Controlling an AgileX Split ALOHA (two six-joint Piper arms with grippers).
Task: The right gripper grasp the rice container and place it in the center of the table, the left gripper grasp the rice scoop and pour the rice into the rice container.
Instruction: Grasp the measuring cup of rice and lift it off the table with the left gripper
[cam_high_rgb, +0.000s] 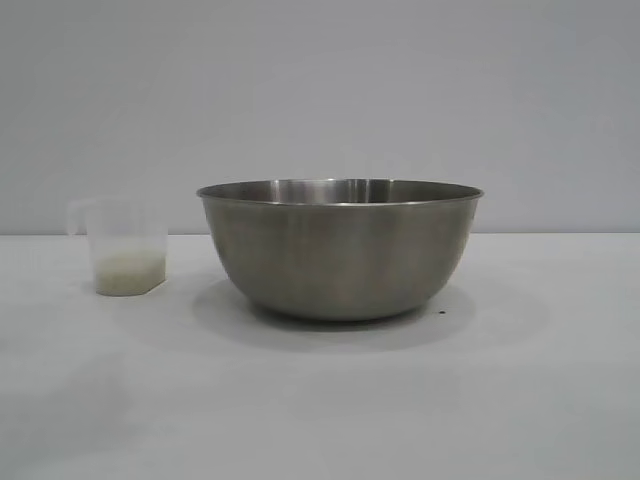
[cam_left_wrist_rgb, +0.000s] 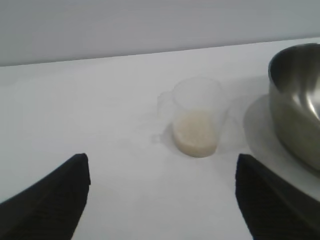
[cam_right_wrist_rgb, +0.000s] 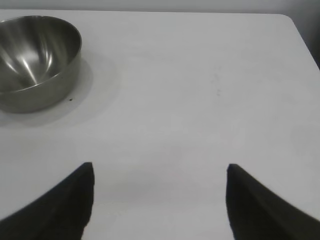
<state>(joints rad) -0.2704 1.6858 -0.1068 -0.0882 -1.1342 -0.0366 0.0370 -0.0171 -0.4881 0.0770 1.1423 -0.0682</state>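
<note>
The rice container (cam_high_rgb: 340, 250), a large steel bowl, stands upright near the middle of the white table (cam_high_rgb: 320, 410); it also shows in the left wrist view (cam_left_wrist_rgb: 297, 100) and the right wrist view (cam_right_wrist_rgb: 35, 60). To its left stands the rice scoop (cam_high_rgb: 125, 245), a clear plastic cup with white rice (cam_high_rgb: 128, 272) in its bottom. My left gripper (cam_left_wrist_rgb: 162, 165) is open, short of the rice scoop (cam_left_wrist_rgb: 197, 117), holding nothing. My right gripper (cam_right_wrist_rgb: 160, 172) is open over bare table, well away from the bowl. Neither arm appears in the exterior view.
A small dark speck (cam_high_rgb: 441, 313) lies on the table beside the bowl. The table's far edge and rounded corner (cam_right_wrist_rgb: 290, 20) show in the right wrist view. A plain grey wall stands behind the table.
</note>
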